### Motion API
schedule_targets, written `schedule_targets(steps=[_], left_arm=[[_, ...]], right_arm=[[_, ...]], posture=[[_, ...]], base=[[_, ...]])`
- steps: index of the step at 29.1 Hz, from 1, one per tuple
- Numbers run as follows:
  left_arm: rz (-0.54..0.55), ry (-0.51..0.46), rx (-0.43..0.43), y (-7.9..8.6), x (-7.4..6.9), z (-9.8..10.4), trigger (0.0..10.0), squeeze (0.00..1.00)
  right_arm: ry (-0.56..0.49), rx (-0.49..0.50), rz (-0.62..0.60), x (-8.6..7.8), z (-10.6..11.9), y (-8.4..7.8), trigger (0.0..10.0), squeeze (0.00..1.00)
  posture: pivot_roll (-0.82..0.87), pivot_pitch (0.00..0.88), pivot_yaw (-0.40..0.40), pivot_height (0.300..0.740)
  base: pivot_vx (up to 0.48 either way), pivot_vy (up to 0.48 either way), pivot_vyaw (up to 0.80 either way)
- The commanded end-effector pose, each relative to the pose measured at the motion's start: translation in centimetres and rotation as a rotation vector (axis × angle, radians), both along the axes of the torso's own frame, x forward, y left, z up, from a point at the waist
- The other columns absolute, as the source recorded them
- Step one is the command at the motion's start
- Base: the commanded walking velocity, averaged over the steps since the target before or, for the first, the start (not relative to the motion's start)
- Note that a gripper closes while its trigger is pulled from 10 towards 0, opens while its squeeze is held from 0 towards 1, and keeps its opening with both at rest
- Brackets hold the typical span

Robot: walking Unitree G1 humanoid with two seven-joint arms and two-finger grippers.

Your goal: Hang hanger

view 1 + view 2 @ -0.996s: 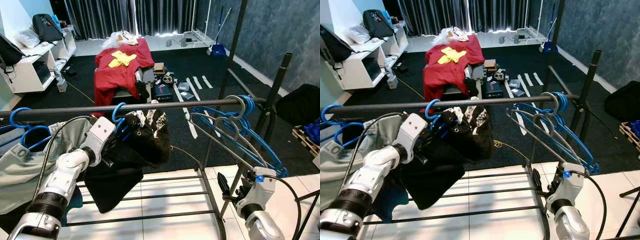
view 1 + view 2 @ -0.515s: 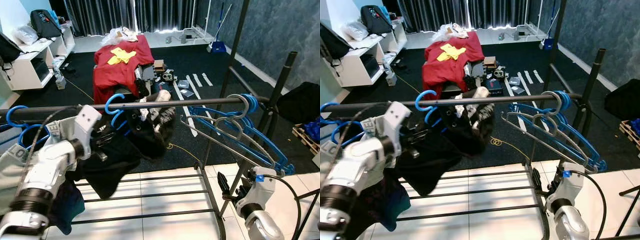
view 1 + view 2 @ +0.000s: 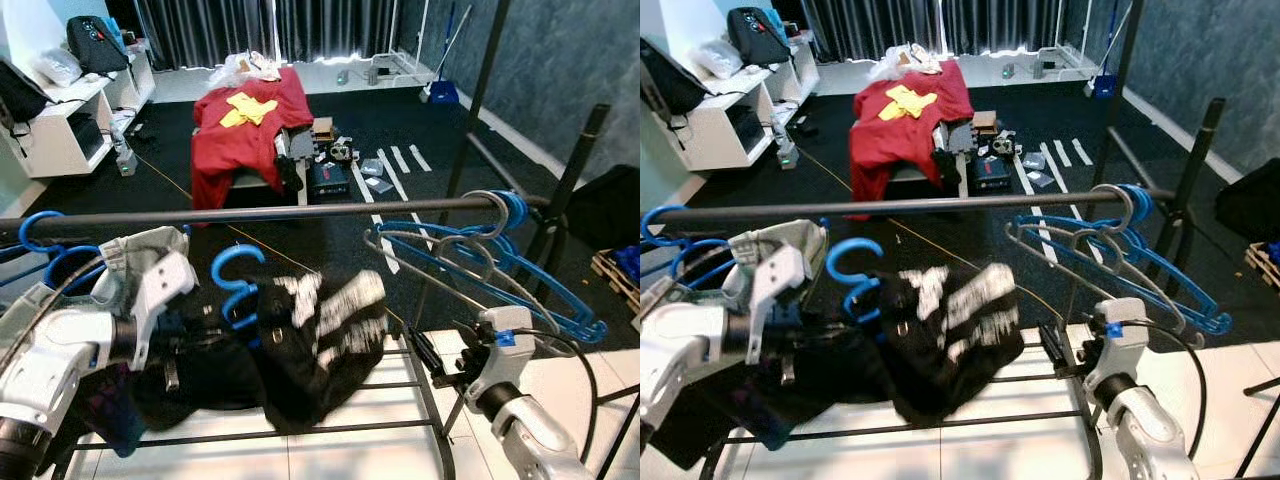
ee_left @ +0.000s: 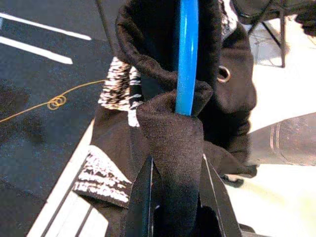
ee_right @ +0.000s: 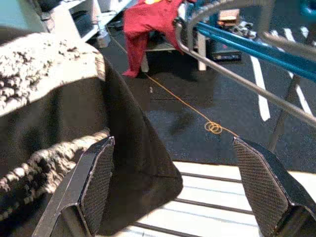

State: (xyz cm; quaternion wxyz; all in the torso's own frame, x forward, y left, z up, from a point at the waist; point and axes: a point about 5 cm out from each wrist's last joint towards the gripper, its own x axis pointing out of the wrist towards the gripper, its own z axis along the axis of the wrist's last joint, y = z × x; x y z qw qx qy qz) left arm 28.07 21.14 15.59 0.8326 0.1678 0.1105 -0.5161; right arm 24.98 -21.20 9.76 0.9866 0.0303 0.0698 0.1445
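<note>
Blue hanger (image 3: 236, 285) with a black patterned garment (image 3: 315, 345) draped on it sits low in the centre-left of the frame, its hook well below the dark rail (image 3: 300, 212) that crosses the picture. Left gripper (image 4: 173, 190) is clamped narrow on the hanger's blue bar through a fold of black cloth; the wrist view shows both fingers pinching that fold. Garment sags toward the lower rack bars (image 3: 330, 428).

Right gripper (image 5: 177, 182) is moving at lower right of the frame, fingers spread wide, holding nothing, near a cluster of empty hangers (image 3: 480, 250) already on the rail's right end.

Judgement: hanging not done. To do it well, lift until the hook clears the rail top, keep the hook's open side facing the rail, pick the bare stretch between the grey shirt (image 3: 140, 255) at left and the empty hangers, lower, then release. Grip through cloth may slip; keep the lift slow.
</note>
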Motion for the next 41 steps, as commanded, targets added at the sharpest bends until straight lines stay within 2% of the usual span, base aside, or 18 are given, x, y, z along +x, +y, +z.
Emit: schedule_targets(steps=[1,2,5,6,8,9,10,11,13,18,22,27,31,33,34,36,38,41], left_arm=[[-0.013,-0.011,-0.019,-1.0,-0.1,0.1,10.0,0.0],[-0.026,-0.005,-0.063,-2.4,-0.2,-0.3,10.0,0.0],[-0.036,0.0,-0.094,-3.2,-0.3,-0.4,10.0,0.0],[-0.046,0.005,-0.121,-4.1,-0.5,-0.5,10.0,0.0],[-0.046,0.005,-0.121,-4.1,-0.5,-0.5,10.0,0.0],[-0.057,0.008,-0.124,-4.7,-0.7,-0.7,10.0,0.0],[-0.057,0.008,-0.124,-4.7,-0.7,-0.7,10.0,0.0],[-0.065,0.014,-0.114,-5.1,-1.0,-1.0,10.0,0.0],[-0.066,0.016,-0.102,-5.2,-1.1,-1.2,10.0,0.0],[-0.052,0.008,-0.091,-5.2,-1.0,-1.2,10.0,0.0],[-0.023,-0.018,-0.108,-6.0,-0.4,-1.0,10.0,0.0],[0.145,-0.127,-0.185,-8.1,1.9,0.1,10.0,0.0],[0.222,-0.142,-0.239,-8.6,2.8,0.7,10.0,0.0],[0.222,-0.142,-0.239,-8.6,2.8,0.7,10.0,0.0],[0.279,-0.168,-0.269,-8.7,3.3,1.2,10.0,0.0],[0.279,-0.168,-0.269,-8.7,3.3,1.2,10.0,0.0],[0.372,-0.184,-0.35,-9.0,4.2,2.2,10.0,0.0],[0.391,-0.182,-0.372,-9.2,4.4,2.4,10.0,0.0]], right_arm=[[-0.035,0.013,0.035,0.4,1.3,0.6,10.0,0.0],[-0.074,0.035,0.052,0.7,2.5,0.9,10.0,0.0],[-0.099,0.051,0.063,0.9,3.3,1.1,10.0,0.0],[-0.116,0.059,0.114,0.7,4.1,1.6,10.0,0.0],[-0.116,0.059,0.114,0.7,4.1,1.6,10.0,0.0],[-0.117,0.038,0.205,0.1,4.8,2.0,10.0,0.0],[-0.117,0.038,0.205,0.1,4.8,2.0,10.0,0.0],[-0.108,0.006,0.295,-0.8,5.4,2.2,10.0,0.0],[-0.097,-0.016,0.353,-1.5,5.8,2.2,10.0,0.0],[-0.078,-0.032,0.377,-1.9,5.9,2.4,10.0,0.0],[-0.058,-0.029,0.378,-1.7,5.4,3.6,10.0,0.0],[-0.058,0.003,0.394,-1.4,5.7,5.3,10.0,0.0],[-0.059,0.011,0.402,-1.4,6.0,5.6,10.0,0.0],[-0.059,0.011,0.402,-1.4,6.0,5.6,10.0,0.0],[-0.058,0.015,0.399,-1.3,6.0,5.8,10.0,0.0],[-0.058,0.015,0.399,-1.3,6.0,5.8,10.0,0.0],[-0.058,0.021,0.362,-1.0,5.7,6.3,10.0,0.0],[-0.059,0.023,0.346,-0.8,5.7,6.4,10.0,0.0]], posture=[[-0.12,0.0,0.035,0.74],[-0.12,0.0,0.036,0.74],[-0.12,0.0,0.035,0.74],[-0.12,0.0,0.036,0.74],[-0.12,0.0,0.036,0.74],[-0.12,0.0,0.039,0.74],[-0.12,0.0,0.039,0.74],[-0.13,0.0,0.042,0.74],[-0.13,0.0,0.043,0.74],[-0.13,0.0,0.046,0.74],[-0.13,0.0,0.047,0.74],[-0.14,0.0,0.047,0.74],[-0.13,0.0,0.047,0.74],[-0.13,0.0,0.047,0.74],[-0.14,0.0,0.048,0.74],[-0.14,0.0,0.048,0.74],[-0.14,0.0,0.05,0.74],[-0.14,0.0,0.05,0.74]], base=[[0.0,0.0,0.0],[0.0,0.0,0.0],[0.0,0.0,0.0],[0.0,0.0,0.0],[0.0,0.0,0.0],[-0.469,0.0,0.0],[-0.469,0.0,0.0],[-0.465,0.0,0.0],[-0.467,0.0,0.0],[-0.466,0.0,0.0],[-0.448,0.0,0.0],[-0.155,0.0,0.0],[0.0,0.0,0.0],[0.0,0.0,0.0],[0.0,0.0,0.0],[0.0,0.0,0.0],[0.0,0.0,0.0],[0.0,0.0,0.0]])
